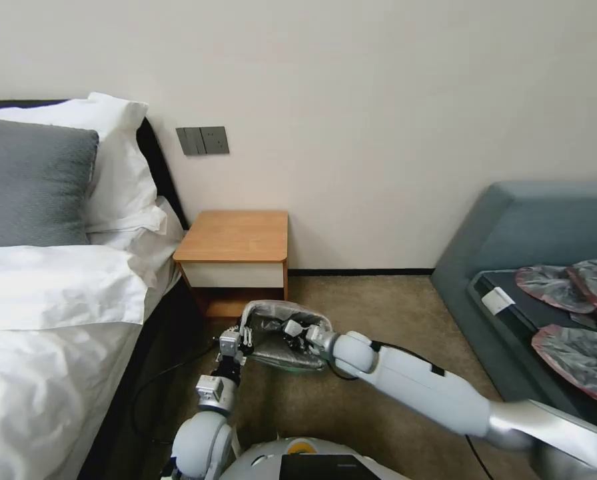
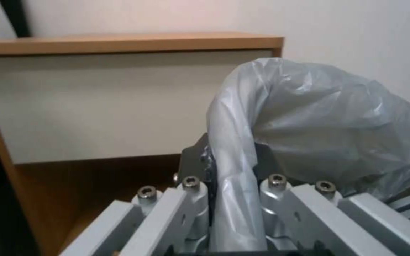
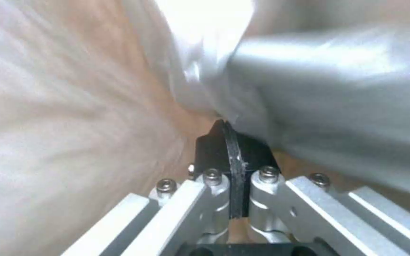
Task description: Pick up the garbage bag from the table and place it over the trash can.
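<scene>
My left end effector is clenched on the left edge of the thin, crinkled, silver-grey translucent plastic garbage bag; in my left wrist view a twisted strand of the bag runs straight between its closed fingers. My right end effector reaches in from the right and sits inside the bag's open mouth, its fingers pressed tight together with a fold of the same plastic pinched at their tips. The bag hangs stretched between the two, low over the beige carpet floor, just in front of the small wooden nightstand with its orange-brown top and white drawer front, and not touching it. A faint pale green shows beneath the bag's near edge; I cannot tell whether that is the trash can. To the left lies a bed with white linen. Far right, more grey bags with pinkish rims lie on a dark tray.
</scene>
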You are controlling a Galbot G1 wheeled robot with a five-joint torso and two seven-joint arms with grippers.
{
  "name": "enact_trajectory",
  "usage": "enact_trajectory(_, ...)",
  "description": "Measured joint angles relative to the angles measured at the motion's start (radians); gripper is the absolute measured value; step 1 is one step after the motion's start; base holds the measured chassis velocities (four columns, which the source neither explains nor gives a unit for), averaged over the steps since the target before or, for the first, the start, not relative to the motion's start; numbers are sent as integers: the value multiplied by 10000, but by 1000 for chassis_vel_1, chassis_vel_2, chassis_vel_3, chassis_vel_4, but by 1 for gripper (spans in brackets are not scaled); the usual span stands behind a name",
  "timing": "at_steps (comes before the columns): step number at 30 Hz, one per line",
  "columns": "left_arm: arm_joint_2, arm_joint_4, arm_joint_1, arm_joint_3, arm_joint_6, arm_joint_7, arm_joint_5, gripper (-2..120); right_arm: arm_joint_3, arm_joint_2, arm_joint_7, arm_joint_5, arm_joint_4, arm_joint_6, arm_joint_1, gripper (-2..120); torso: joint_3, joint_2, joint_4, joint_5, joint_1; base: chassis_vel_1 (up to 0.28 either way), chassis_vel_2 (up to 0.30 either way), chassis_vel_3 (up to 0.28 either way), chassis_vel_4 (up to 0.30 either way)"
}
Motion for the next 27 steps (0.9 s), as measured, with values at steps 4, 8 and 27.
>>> enact_trajectory(4,-42,-107,-30,-1,625,-518,-598,7,1816,-832,-436,-356,1440,471,-1523,0,0,0,0,1,-1,0,0,0,0)
enact_trajectory(8,-53,-243,-87,28,1335,-969,-1178,7,3124,-1252,-513,-509,2294,923,-2700,0,0,0,1,-2,-1,0,0,0,0)
enact_trajectory(27,183,76,-563,23,4070,-1942,-3991,7,8958,2326,-1192,-2867,4103,4060,-8820,48,-1,1,3,-4,-1,0,0,0,0)
